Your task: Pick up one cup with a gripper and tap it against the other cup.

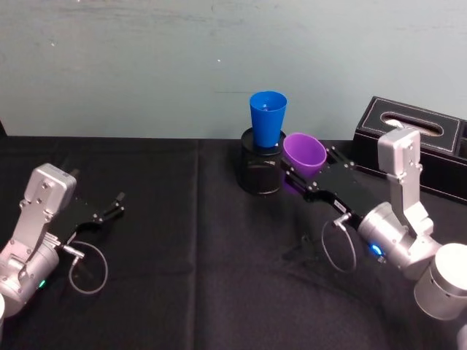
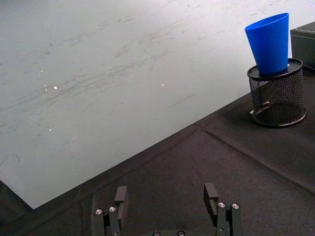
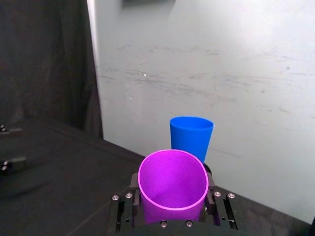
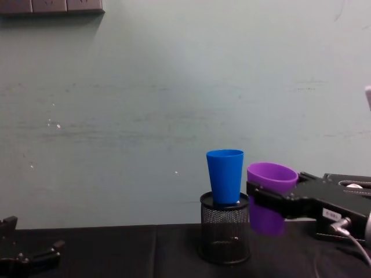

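My right gripper point(image 1: 298, 179) is shut on the purple cup point(image 1: 303, 154), holding it upright in the air just right of the blue cup point(image 1: 268, 119). In the chest view the purple cup point(image 4: 271, 196) hangs close beside the blue cup point(image 4: 225, 176), with a narrow gap between their rims. The right wrist view looks down into the purple cup point(image 3: 172, 187), and the blue cup point(image 3: 191, 137) stands just beyond it. The blue cup point(image 2: 269, 43) stands on the flat top of an upturned black mesh pen holder point(image 2: 277, 95). My left gripper point(image 2: 167, 201) rests open at the table's left.
The black mesh pen holder point(image 1: 260, 166) stands at the middle back of the black table cloth point(image 1: 182, 277). A black tissue box point(image 1: 416, 142) sits at the back right, behind my right arm. A pale wall runs close behind the table.
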